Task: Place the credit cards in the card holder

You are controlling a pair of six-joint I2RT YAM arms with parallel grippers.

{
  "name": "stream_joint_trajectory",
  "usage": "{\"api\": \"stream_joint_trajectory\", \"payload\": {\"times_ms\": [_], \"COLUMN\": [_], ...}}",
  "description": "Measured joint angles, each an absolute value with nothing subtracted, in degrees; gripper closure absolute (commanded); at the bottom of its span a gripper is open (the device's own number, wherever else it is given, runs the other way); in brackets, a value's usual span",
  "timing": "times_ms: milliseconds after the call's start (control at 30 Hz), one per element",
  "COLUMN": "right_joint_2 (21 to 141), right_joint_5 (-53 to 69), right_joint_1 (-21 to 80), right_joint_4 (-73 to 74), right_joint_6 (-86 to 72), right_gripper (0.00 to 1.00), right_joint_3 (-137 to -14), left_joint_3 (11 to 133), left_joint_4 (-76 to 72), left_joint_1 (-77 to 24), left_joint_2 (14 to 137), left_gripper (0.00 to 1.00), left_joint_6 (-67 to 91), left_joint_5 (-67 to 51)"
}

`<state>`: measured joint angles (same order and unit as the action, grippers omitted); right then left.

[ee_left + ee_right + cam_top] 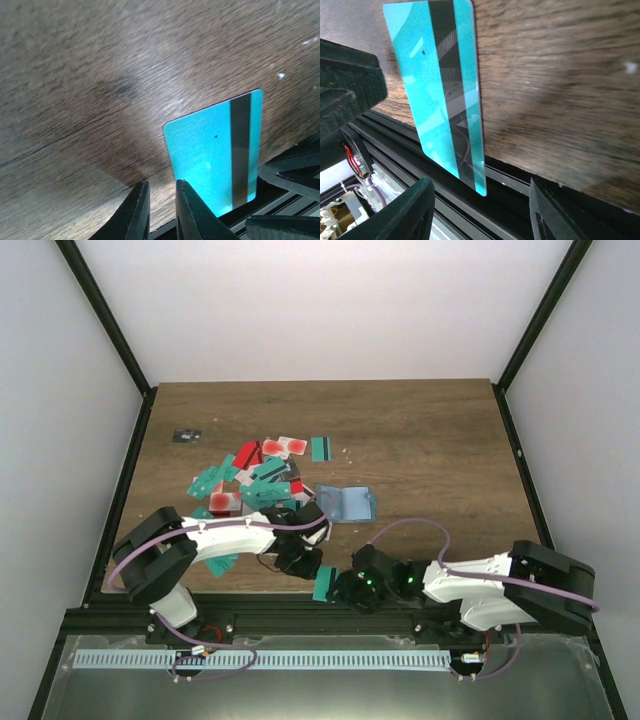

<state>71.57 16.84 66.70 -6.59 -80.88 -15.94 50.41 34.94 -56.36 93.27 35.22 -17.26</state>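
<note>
Two hands met at the near edge of the bench (430, 450), low in the overhead frame, with one teal credit card (210, 150) between them.

The left hand (162, 187) had its two fingers (137, 215) pressed nearly together. Only a sliver of wood grain showed between them, and nothing sat in that gap. The card, one black stripe down its right side, lay just right of the right-hand finger, which hid its lower corner. Whether the two touched, I could not tell.

The right hand (481, 190) had its two fingers spread wide, pinching nothing. From that wrist, the card's lower end reached past the bench edge over the black frame rail (512, 176).

One card holder (348, 505), blue, lay open just below the middle of the overhead frame. Left of it sat one heap of credit cards (255, 478) in teal, red and white-pink. At least ten showed, overlapped too thickly for a firm count.

One striped teal card (321, 447) lay apart at the heap's upper right. One more teal card (222, 563) poked out below the left arm. One small dark object (186, 435) sat alone at the upper left.
</note>
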Motion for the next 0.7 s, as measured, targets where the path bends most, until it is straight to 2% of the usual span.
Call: {"api": "stream_joint_trajectory", "payload": {"times_ms": [200,433,700], "right_joint_2": [74.06,77.45,80.05], "right_joint_5": [16.36,16.86,16.84], "right_joint_1": [67.09,67.37,67.64], "right_joint_4": [-10.39,-14.81,-17.23], "right_joint_6": [-82.30,-83.79,-85.06], "right_gripper": [0.50,0.64,0.86], "right_joint_3": [-15.94,-15.94,-15.94], "left_joint_3": [48.84,48.23,46.96], "left_joint_4": [34.00,32.69,31.05], "left_joint_1": [-56.16,-56.10,-55.90], "left_joint_2": [93.25,93.23,92.51], "left_gripper": [0.83,0.84,0.84], "left_joint_6": [34.65,34.26,34.26], "left_joint_5": [-18.24,-19.31,-20.29]}}
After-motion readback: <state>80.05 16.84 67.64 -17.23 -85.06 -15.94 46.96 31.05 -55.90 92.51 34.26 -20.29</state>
